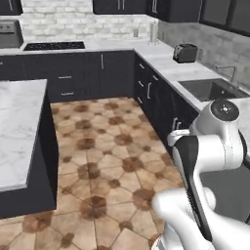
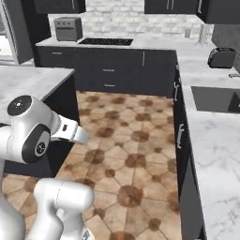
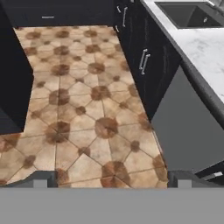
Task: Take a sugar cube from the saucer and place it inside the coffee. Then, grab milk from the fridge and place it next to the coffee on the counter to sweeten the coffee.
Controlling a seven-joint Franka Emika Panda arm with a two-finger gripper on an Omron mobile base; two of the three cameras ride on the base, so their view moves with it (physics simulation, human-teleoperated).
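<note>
The gripper (image 3: 112, 179) is seen in the hand view with its two dark fingertips (image 3: 39, 179) spread wide apart and nothing held between them, aimed down at the patterned tile floor (image 3: 87, 113). No saucer, sugar cube or coffee can be made out from here, so where they stand cannot be told; what is offered is the counter (image 1: 168, 66), white marble-look over black cabinets (image 1: 88, 73), running along the wall and past the sink (image 1: 207, 88). A sugar cube is judged light, hard and crumbly at its corners, so a gentle pinch across two flat faces would be called for; a milk container is judged heavier and smooth, best taken around its middle. From the left base view the toaster (image 1: 185, 52) and the island top (image 1: 19, 127) are shown, with the cooktop (image 1: 53, 46) behind. In the right base view a light-grey edge at the far upper left, possibly the fridge (image 2: 11, 33), is given, plus a microwave-like box (image 2: 68, 28).
</note>
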